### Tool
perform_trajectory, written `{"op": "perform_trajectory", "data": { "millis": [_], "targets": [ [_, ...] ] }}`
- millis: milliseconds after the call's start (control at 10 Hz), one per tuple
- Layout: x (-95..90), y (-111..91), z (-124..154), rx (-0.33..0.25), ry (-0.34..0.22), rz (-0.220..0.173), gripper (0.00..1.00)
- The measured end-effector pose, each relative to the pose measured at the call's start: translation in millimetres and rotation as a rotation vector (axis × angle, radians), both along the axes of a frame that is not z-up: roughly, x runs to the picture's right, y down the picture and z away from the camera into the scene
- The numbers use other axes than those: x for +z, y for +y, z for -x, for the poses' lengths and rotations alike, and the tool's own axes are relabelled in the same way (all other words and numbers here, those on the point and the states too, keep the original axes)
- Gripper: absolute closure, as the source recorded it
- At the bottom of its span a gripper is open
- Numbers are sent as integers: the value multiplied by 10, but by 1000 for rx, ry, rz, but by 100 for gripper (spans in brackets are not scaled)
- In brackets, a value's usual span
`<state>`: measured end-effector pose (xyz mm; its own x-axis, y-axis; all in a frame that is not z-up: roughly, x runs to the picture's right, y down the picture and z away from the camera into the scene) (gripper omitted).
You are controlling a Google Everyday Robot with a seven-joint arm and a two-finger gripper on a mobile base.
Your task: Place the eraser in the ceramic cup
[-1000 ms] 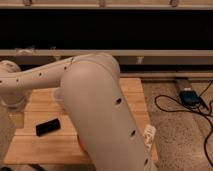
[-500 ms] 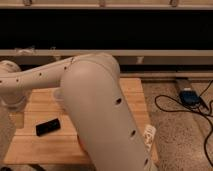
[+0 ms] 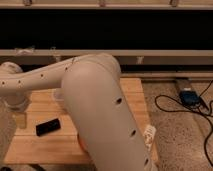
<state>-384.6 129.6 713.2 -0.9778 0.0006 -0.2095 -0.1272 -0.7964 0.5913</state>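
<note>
The eraser (image 3: 48, 127) lies well below the gripper's (image 3: 19, 120) jaws, apart.

The arm (image 3: 95, 115) runs off the bottom edge and hides most of the wooden table (image 3: 30, 145). At the arm's left flank only a pale sliver shows, seemingly the ceramic cup (image 3: 58, 95), and lower down an orange bowl's (image 3: 80, 144) rim. The gripper (image 3: 20, 120) hangs at the arm's far left end.

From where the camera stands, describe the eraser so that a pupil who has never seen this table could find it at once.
Start at the wooden table, crossed by the big white arm. On its left part, below and to the right of the claw hanging there, lies the eraser. It is the only small, flat black block on the pale wood.
</note>
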Motion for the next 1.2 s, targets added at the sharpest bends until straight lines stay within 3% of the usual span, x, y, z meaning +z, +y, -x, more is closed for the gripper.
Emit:
{"op": "perform_trajectory", "data": {
  "millis": [300, 700, 900, 1200],
  "targets": [
    [385, 401, -150, -37, -6, 10, 20],
    [1021, 979, -369, -68, -10, 66, 20],
    [1228, 1040, -458, -72, -15, 82, 20],
    [1266, 1025, -505, -69, -8, 85, 20]
  ]
}}
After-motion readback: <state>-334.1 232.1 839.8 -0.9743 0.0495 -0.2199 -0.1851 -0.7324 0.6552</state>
